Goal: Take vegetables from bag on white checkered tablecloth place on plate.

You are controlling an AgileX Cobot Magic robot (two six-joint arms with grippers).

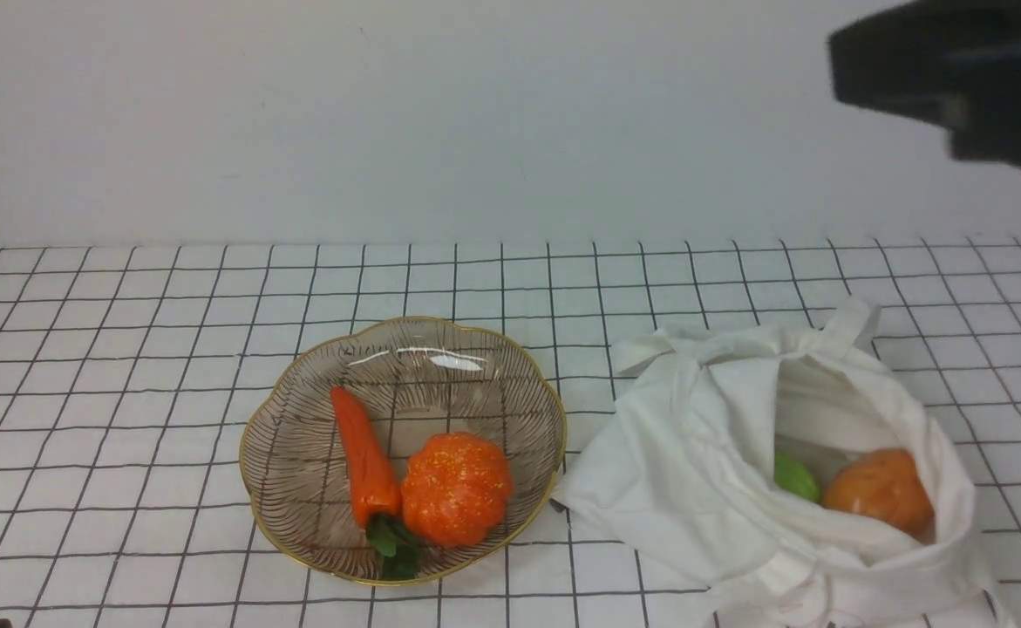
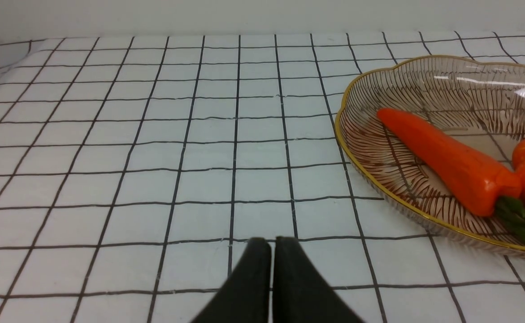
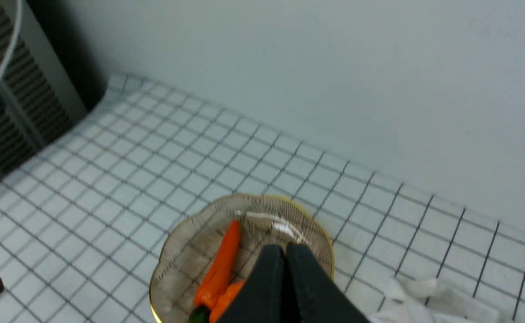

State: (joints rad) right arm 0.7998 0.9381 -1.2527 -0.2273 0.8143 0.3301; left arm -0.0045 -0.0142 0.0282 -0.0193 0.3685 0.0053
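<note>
Nearest the camera, see a dark, blurred piece of the right arm (image 1: 972, 83) high on the front view's right. Below, inside the open bag (image 1: 693, 471), find the green piece (image 1: 794, 477) and, just beside it, the orange lump (image 1: 883, 493). To the left, on the plate (image 1: 301, 445), find the carrot (image 1: 366, 462), leaves toward the camera, and the glittery pumpkin (image 1: 458, 490) close against it. Under bag and plate, see the checkered cloth (image 1: 109, 392), and behind it a pale wall (image 1: 475, 113). In the left wrist view, see the left gripper (image 2: 271, 242) closed, fingertips together, holding nothing. In the right wrist view, see the right gripper (image 3: 285, 251) likewise closed and empty, above the scene; beyond, make out a dark slatted thing (image 3: 33, 89).
</note>
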